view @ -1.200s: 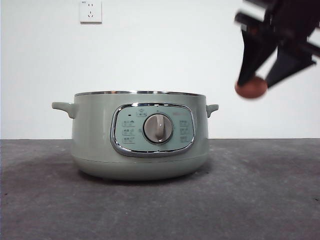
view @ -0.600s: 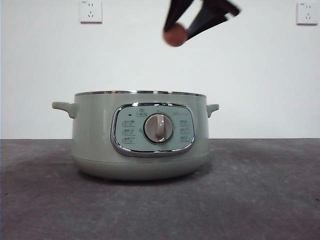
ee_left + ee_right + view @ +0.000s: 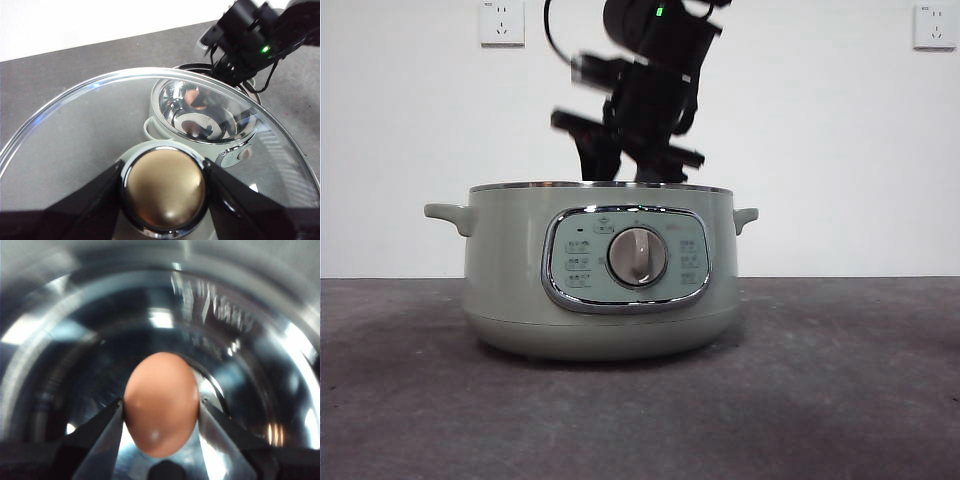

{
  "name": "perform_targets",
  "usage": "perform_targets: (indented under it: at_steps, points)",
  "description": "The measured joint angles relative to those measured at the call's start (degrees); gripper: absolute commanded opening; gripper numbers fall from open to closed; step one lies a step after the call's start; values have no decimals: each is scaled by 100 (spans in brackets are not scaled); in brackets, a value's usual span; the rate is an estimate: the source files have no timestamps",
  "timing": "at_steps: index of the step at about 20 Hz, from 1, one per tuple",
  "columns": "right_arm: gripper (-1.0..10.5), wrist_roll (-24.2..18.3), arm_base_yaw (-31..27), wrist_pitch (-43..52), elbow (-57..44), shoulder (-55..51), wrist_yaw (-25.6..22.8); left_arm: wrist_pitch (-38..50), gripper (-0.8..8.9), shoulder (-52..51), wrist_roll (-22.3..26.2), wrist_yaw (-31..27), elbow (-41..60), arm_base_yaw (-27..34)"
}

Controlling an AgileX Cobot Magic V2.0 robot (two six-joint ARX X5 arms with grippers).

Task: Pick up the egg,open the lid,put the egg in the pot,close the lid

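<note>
Right gripper is clamping the reddish-brown oval egg inside the sage-green round pot.
Left gripper is gripping the clear glass lid by its knob.

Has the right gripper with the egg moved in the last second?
Yes. In the front view it has crossed from beyond the pot's right handle to over its middle and dropped behind the rim; the right gripper holds the egg inside.

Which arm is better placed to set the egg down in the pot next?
Right. The right gripper is shut on the egg inside the pot. The left gripper holds the lid by its knob, away from the pot.
</note>
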State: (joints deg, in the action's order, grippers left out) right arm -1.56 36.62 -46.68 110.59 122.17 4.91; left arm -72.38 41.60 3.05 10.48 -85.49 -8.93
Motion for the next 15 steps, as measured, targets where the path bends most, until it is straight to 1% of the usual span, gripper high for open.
perform_targets:
  at_steps: [9,15]
  points:
    - [-16,-251,2,-562,4,129,-109,0,-8,0,33,0,0,0]
    - [-16,-332,2,-776,4,131,-109,0,-8,0,35,2,0,0]
